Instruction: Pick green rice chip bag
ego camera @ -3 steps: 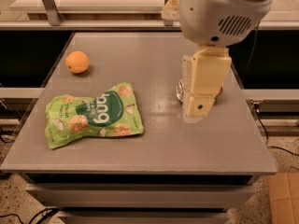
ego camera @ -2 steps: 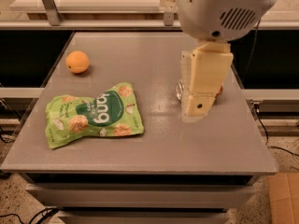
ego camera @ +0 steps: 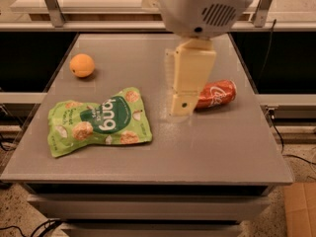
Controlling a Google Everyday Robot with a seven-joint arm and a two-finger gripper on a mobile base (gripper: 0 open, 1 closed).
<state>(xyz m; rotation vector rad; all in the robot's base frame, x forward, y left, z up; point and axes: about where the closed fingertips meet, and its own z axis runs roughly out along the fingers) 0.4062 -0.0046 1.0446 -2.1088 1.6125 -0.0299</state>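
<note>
The grey table (ego camera: 224,154) fills most of the camera view, and everything on it can be placed by its edges. The green rice chip bag (ego camera: 98,127) lies flat on the table's front left part, set a little back from the front edge and just in from the left edge. Its printed face is up, showing a dark green centre with white lettering and round tan rice cakes, and its long side runs roughly along the table's front edge. Nothing touches or covers it. An orange (ego camera: 82,65) sits on the table's back left part, near the left edge, clearly apart from the bag. A red soda can (ego camera: 216,94) lies on its side on the table's right half, about midway between front and back. The gripper (ego camera: 180,106) hangs over the middle of the table as a cream-coloured block pointing down at the surface, under the large white arm housing (ego camera: 207,6) that juts in over the table's back edge. Its lower end overlaps the can's near end in the view and hides that end, so I cannot tell whether the two touch. From this angle I also cannot tell whether the gripper is spread or closed, and nothing can be seen held in it. It is well apart from the bag, with bare tabletop between them. A cardboard box (ego camera: 298,209) stands on the floor off the table's front right corner.
</note>
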